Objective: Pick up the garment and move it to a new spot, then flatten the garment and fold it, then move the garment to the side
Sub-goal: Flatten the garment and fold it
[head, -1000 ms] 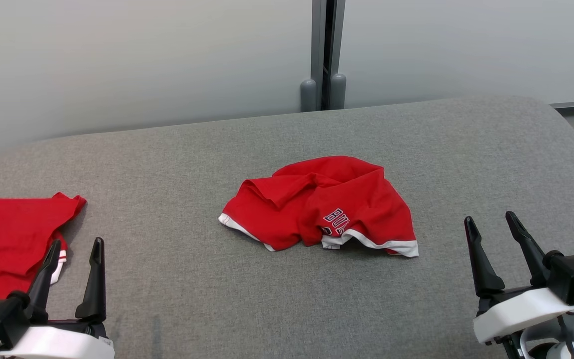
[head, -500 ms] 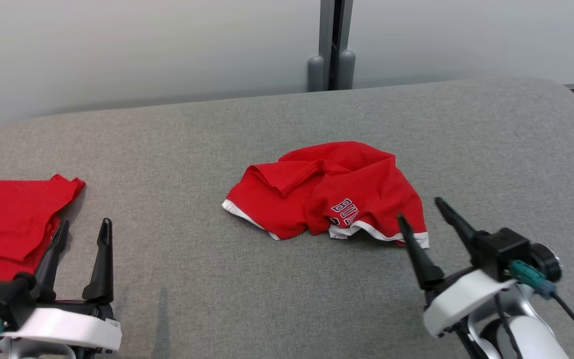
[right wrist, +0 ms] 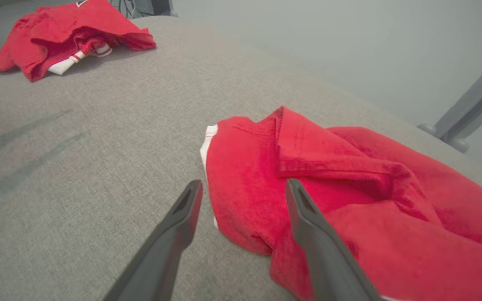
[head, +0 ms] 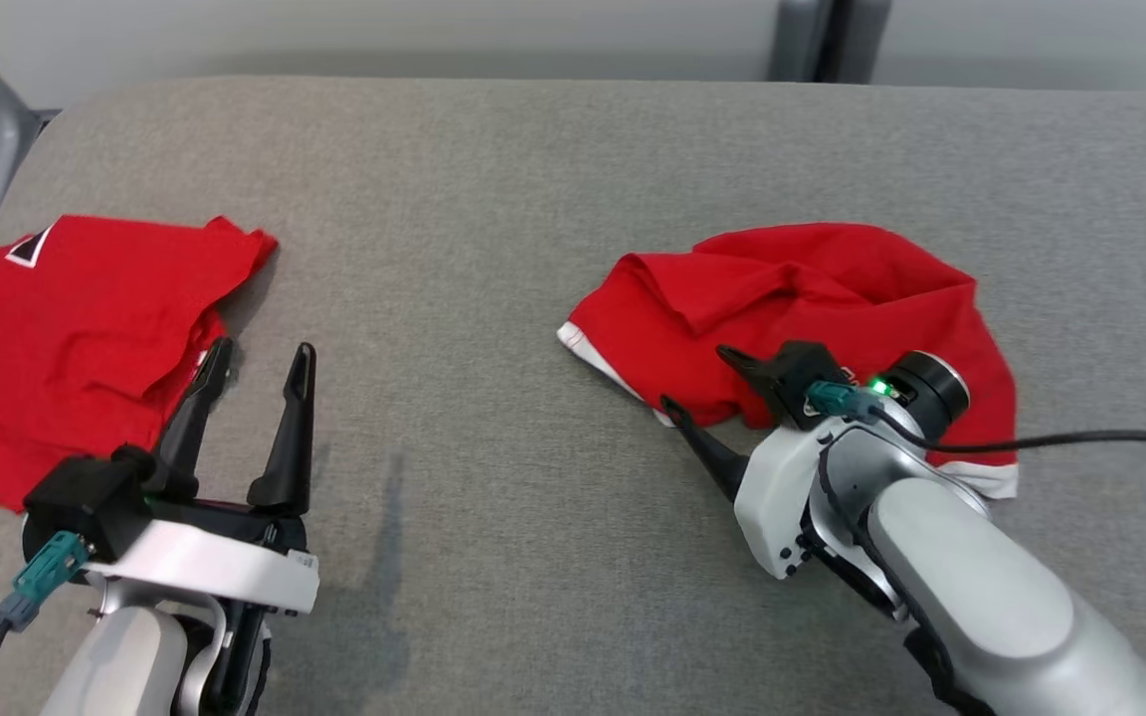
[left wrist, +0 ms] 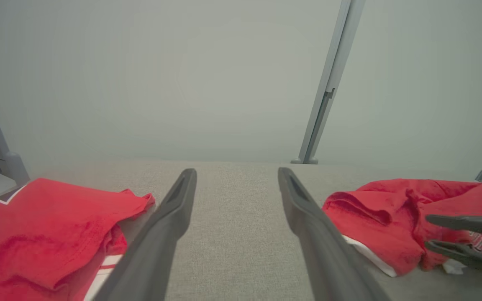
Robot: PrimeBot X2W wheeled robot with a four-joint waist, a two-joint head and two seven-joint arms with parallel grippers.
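Item: crumpled red garment (head: 832, 278) with a white-edged hem, lying in a loose heap with several folds.
Location of item: on the grey upholstered surface (head: 493, 199), right of centre in the head view and well back from the far edge.
Right gripper (head: 694, 376): jaws spread wide and not closed on anything, set at the heap's near-left hem. In the right wrist view one finger lies over bare grey fabric just beside the white edge, and the other lies over red cloth. Whether either touches cannot be told.
Right forearm (head: 971, 587): pale grey, coming in from the lower right of the head view and hiding part of the heap's near side. A black cable (head: 1080, 438) runs off from the wrist to the right.
Left gripper (head: 263, 348): jaws spread wide and empty, fingers pointing away from the robot over bare grey fabric, between the two garments.
Second red garment (head: 76, 318): rumpled, at the surface's left end, just beside the left gripper's outer finger. White trim shows at a far corner and under a fold.
Backdrop: pale wall (head: 334, 30), with a grey post (head: 822, 40) behind the surface's far edge.
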